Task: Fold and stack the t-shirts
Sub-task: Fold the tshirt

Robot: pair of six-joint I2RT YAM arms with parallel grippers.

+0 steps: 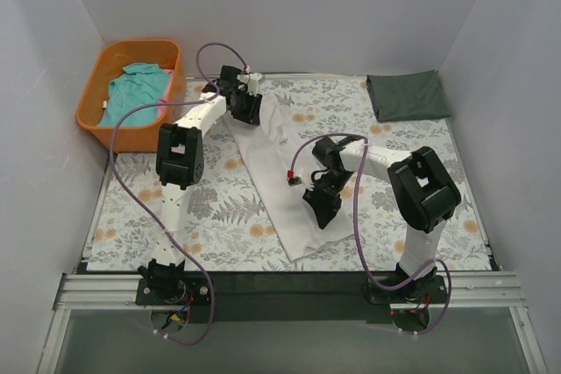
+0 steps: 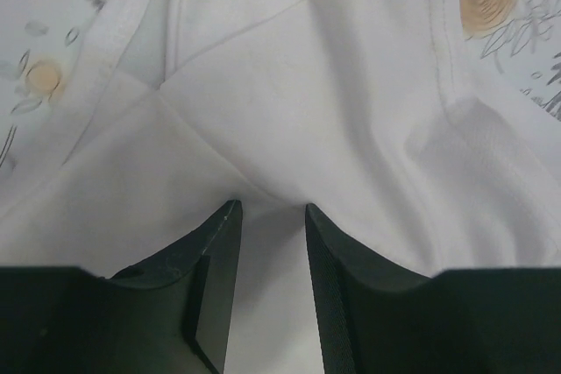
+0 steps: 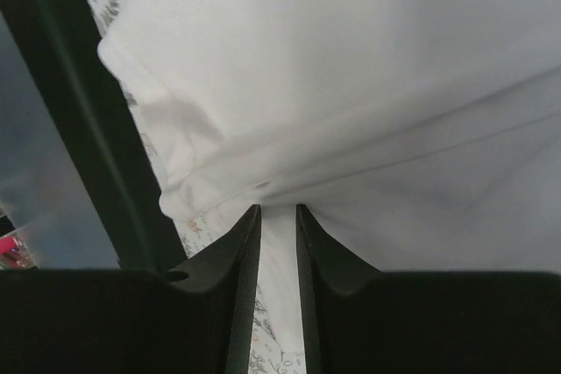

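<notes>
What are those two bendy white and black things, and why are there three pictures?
They are two robot arms, each ending in a two-finger claw. The big picture looks down from above. The other two come from small cameras on the arms' wrists, so you see each claw's dark fingers up close. On the flowery table cover lies a white t-shirt. The left claw is part open over its far end, and the right claw is part open over it, towards its near end. A dark grey-green t-shirt sits folded in the far right corner. A teal t-shirt lies in the orange basket on the left.
</notes>
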